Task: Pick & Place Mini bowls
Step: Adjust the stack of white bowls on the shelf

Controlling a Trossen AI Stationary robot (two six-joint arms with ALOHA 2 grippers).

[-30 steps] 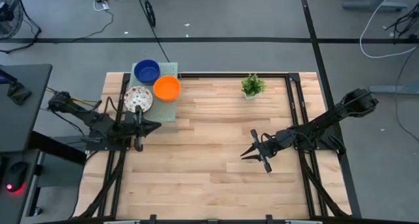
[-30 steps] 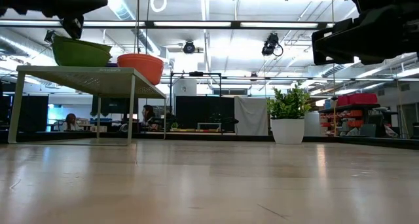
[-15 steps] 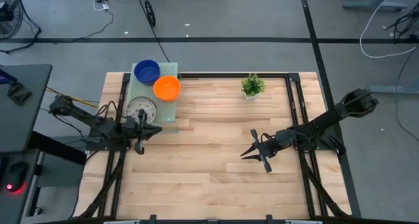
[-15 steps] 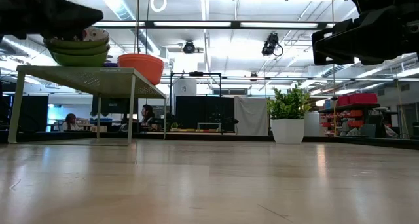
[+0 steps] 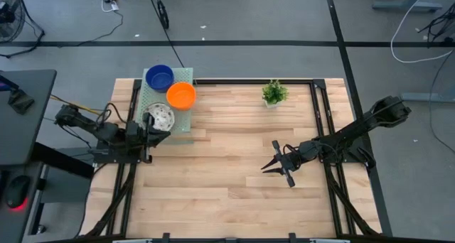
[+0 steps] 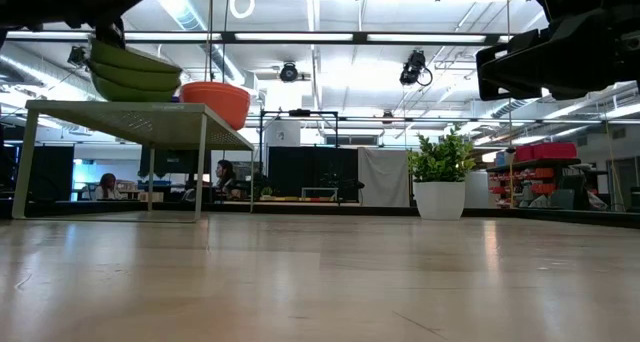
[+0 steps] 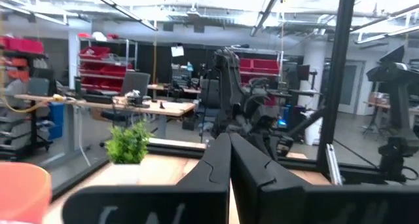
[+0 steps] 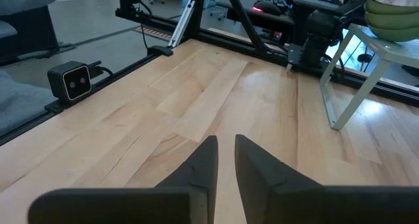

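While left jaws (image 5: 158,126) close, speckled bowl (image 5: 159,117) tilts

My mini bowls sit together on a small raised green rack (image 5: 186,75) at the far left corner of the table. The solid dark blue bowl (image 5: 160,77) is farthest back, upright, mouth open to the ceiling. The solid orange bowl (image 5: 181,96) stands just beside it, nearer the table's middle, also upright; from table height its rounded side (image 6: 215,99) overhangs the rack's edge. The white bowl with red speckles (image 5: 159,117) is nearest my left arm. From table height it tops a short nest of green-looking bowls (image 6: 134,70) that sits tilted. My right wrist view shows that stack (image 8: 391,16) on the rack.
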